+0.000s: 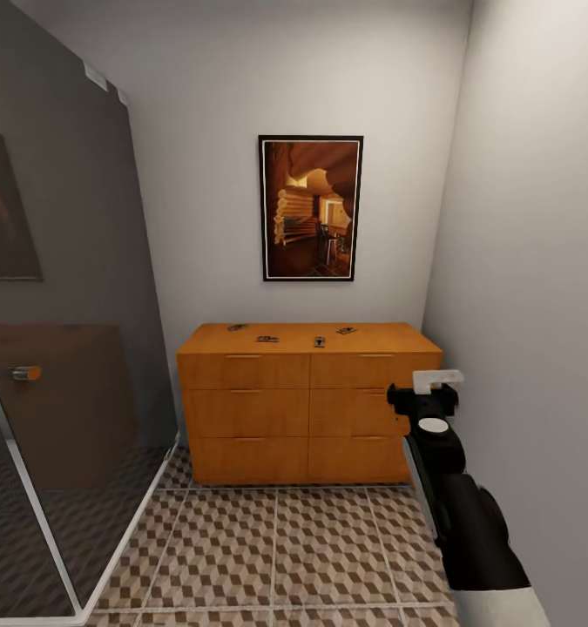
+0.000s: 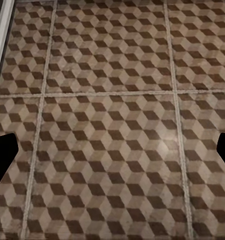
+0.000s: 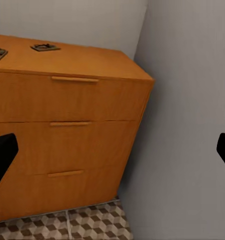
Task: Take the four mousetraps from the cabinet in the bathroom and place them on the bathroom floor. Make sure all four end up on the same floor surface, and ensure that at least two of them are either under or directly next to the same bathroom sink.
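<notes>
A: Mousetraps: four small flat boards lie on top of the cabinet [image 1: 309,405], spread in a loose row toward its back edge. From the left: first mousetrap [image 1: 237,327], second mousetrap [image 1: 267,339], third mousetrap [image 1: 318,341], fourth mousetrap [image 1: 347,331]. All lie apart from one another.

B: And in the right wrist view?

A: Two boards show on the cabinet top; the complete one [image 3: 45,47] is probably the fourth mousetrap, though at this size that is uncertain. Three drawer fronts with thin bar handles are stacked beneath it.

B: Where does the cabinet stand?

A: Against the back wall, under a framed picture [image 1: 310,207], its right end near the side wall. The cube-patterned bathroom floor [image 1: 276,557] lies in front; a glass shower screen [image 1: 67,348] stands to the left.

B: End effectors?

A: Right end effector [image 3: 112,155]: fingers wide apart, empty, facing the cabinet's right corner. Left end effector [image 2: 112,155]: likewise spread, empty, aimed at bare floor tiles.
</notes>
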Controlling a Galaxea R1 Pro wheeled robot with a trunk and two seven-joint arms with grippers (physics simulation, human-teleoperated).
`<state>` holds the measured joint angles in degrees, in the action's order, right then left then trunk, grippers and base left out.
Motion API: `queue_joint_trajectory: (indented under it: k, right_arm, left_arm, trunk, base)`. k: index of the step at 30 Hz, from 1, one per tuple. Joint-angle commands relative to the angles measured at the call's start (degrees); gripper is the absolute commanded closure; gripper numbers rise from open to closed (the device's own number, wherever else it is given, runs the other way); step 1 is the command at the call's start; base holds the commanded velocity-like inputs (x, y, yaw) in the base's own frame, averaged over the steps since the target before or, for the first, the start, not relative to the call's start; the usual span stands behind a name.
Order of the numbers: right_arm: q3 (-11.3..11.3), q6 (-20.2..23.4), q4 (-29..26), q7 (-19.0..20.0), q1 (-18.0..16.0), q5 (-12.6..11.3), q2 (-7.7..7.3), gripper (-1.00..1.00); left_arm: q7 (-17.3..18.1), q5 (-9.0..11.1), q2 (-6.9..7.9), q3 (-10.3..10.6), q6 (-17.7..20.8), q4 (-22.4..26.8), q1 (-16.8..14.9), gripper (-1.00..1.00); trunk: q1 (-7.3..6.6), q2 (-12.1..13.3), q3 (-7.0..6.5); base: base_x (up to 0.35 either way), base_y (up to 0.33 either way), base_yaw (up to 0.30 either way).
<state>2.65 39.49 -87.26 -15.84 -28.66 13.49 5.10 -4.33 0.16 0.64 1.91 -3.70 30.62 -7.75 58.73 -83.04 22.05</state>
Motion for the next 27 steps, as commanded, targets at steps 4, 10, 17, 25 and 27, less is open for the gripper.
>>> queue_joint_trajectory:
  k: [4, 10, 17, 25, 27]
  right_arm:
    - [0.08, 1.71, 3.42, -0.03, -4.79, 0.14, 0.0, -1.0]
    - [0.08, 2.49, 15.1, 3.4, -15.85, 0.14, -0.25, -1.0]
    - [0.0, 2.39, 31.33, 13.59, -28.77, 0.21, -1.87, -1.0]
    - [-0.03, 2.29, 41.4, 16.56, -38.36, 0.18, -3.59, -1.0]
    - [-0.05, 2.28, 43.9, 17.62, -40.31, 0.16, -4.49, -1.0]
  left_arm:
    - [-0.31, -0.01, 0.0, 0.2, -0.17, -0.33, -0.06, -1.0]
    - [-0.28, -0.01, -0.02, 0.13, -0.17, -0.5, -0.07, -1.0]
    - [-0.26, -0.04, -0.02, 0.12, -0.17, -0.85, -0.04, -1.0]
    - [-0.24, -0.07, -0.02, 0.12, -0.17, -0.93, -0.02, -1.0]
    - [-0.24, -0.07, -0.04, 0.12, -0.17, -0.98, -0.04, -1.0]
  trunk:
    - [0.0, -0.04, 0.07]
    - [0.0, -0.04, 0.07]
    - [0.0, -0.04, 0.07]
    - [0.0, -0.04, 0.07]
    - [0.0, -0.04, 0.07]
  base:
    - [0.0, 0.0, 0.0]
    - [0.0, 0.0, 0.0]
    - [0.0, 0.0, 0.0]
    - [0.0, 0.0, 0.0]
    - [0.0, 0.0, 0.0]
